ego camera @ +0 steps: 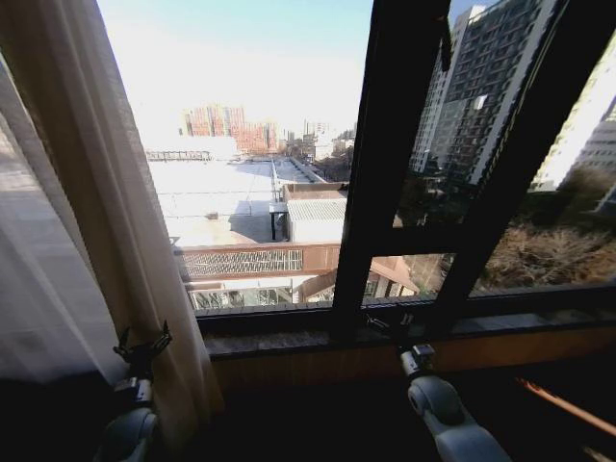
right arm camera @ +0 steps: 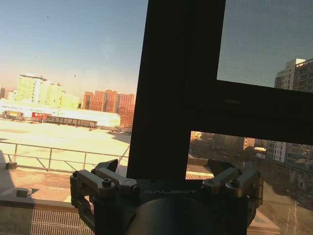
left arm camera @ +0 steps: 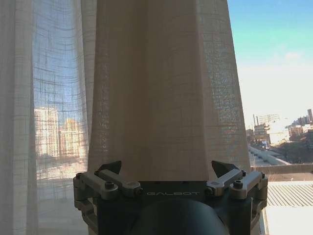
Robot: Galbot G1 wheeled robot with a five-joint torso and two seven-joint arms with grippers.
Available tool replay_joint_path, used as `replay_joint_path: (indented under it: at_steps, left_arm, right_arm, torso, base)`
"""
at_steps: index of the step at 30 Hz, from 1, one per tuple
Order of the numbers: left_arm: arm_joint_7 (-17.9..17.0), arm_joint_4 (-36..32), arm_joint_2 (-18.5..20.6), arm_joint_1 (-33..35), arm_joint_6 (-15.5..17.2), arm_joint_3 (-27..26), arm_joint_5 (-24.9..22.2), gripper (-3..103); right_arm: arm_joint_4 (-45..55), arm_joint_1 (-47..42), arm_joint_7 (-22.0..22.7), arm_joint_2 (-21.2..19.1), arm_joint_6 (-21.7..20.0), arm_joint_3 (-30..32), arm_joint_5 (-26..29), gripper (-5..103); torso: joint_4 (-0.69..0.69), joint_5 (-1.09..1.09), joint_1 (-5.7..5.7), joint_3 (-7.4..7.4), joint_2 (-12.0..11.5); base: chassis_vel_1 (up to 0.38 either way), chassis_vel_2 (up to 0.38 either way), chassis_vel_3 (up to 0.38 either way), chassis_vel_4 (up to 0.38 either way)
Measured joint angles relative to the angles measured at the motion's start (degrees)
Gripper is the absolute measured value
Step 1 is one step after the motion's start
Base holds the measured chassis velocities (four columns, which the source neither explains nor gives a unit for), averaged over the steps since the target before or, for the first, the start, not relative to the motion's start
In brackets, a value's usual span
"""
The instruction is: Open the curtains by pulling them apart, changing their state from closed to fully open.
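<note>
left gripper (ego camera: pixel 141 345) spread wide, facing curtains (ego camera: pixel 115 221)

cream pleated curtains (ego camera: pixel 106 192), seemingly black window frame (ego camera: pixel 385 173)

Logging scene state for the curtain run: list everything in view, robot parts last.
curtains: one gathered panel visible, cream-white sheer, far left of the window
window frame bars: several, dark, right of centre across the glass
window sill: one, dark ledge with brown wood face, below the glass
city outside: buildings and rooftops, sunlit, beyond the glass
left gripper: one, dark, open, facing the curtain fold
right gripper: one, dark, open, facing the frame bar
</note>
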Motion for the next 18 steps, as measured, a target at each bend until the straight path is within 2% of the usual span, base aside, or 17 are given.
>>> replay_joint_path:
  at_steps: [3,8,11,18]
  left_arm:
    - [-1.84,0.32,0.1,-1.48,3.81,1.12,-3.29,100]
    - [-1.74,1.71,3.79,-2.75,2.92,-0.58,-4.57,100]
    - [-1.6,2.06,4.23,-2.64,2.6,-1.0,-5.41,100]
    - [-0.75,2.88,4.28,-2.09,1.16,-1.74,-6.14,100]
  right_arm:
    - [0.0,0.0,0.01,0.0,0.0,0.01,0.0,100]
    - [0.0,0.0,0.0,0.0,0.0,0.0,0.0,100]
    - [0.0,0.0,0.0,0.0,0.0,0.0,0.0,100]
    - [0.0,0.0,0.0,0.0,0.0,0.0,0.0,100]
  torso:
    - [-0.05,-0.03,0.0,0.0,0.0]
    - [-0.01,0.01,0.0,0.0,0.0]
    - [-0.02,-0.04,0.0,0.0,0.0]
    - [-0.02,-0.01,0.0,0.0,0.0]
  base:
    - [0.0,0.0,0.0,0.0]
    - [0.0,0.0,0.0,0.0]
    - [0.0,0.0,0.0,0.0]
    - [0.0,0.0,0.0,0.0]
